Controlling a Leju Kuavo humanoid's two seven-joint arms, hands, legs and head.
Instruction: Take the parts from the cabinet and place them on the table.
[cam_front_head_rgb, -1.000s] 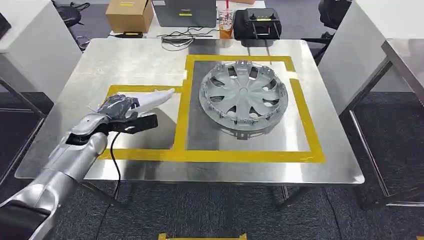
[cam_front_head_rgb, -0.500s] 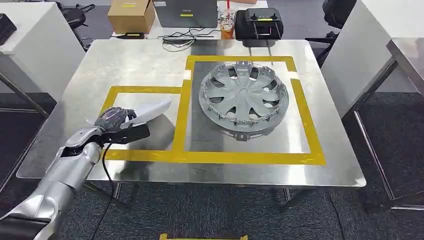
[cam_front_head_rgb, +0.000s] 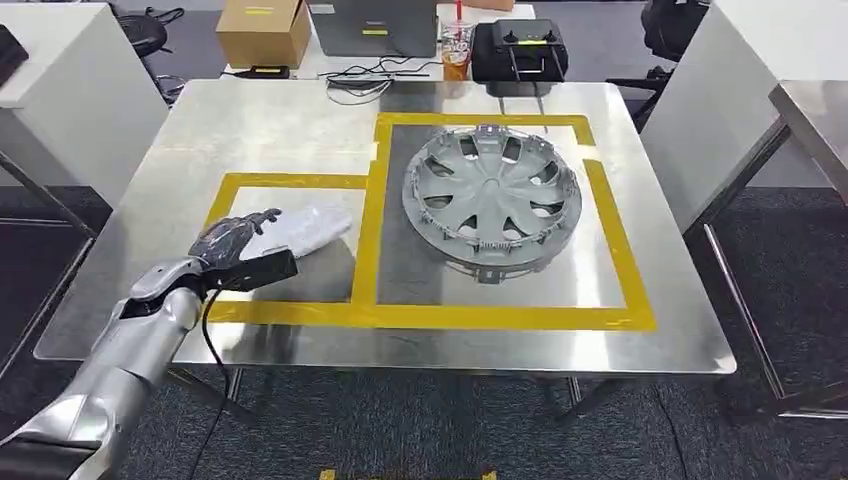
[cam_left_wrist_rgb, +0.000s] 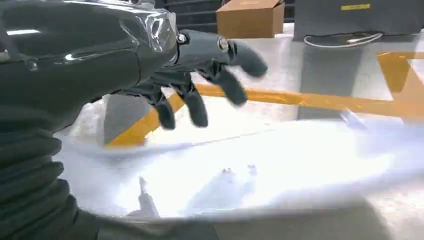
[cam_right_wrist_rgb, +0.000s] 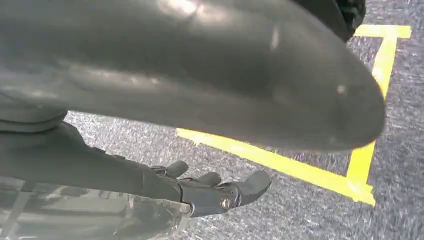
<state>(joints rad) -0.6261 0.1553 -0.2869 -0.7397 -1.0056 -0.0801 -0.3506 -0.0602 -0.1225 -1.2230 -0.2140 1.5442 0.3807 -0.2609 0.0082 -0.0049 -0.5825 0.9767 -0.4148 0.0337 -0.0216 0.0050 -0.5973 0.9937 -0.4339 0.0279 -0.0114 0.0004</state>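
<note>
The white part (cam_front_head_rgb: 300, 230) now lies flat in the small taped square; left hand (cam_front_head_rgb: 232, 238) fingers spread, letting go beside the hubcap (cam_front_head_rgb: 492, 195).

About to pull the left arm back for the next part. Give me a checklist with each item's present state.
1. White bagged part lies inside the small yellow-taped box: ok.
2. Left hand fingers spread, off the part: ok in the left wrist view.
3. Contact at the part's near end: cannot tell.
4. Hubcap inside the large taped box, apart from the part: ok.
5. Right hand hangs over the floor, holding nothing: ok.
</note>
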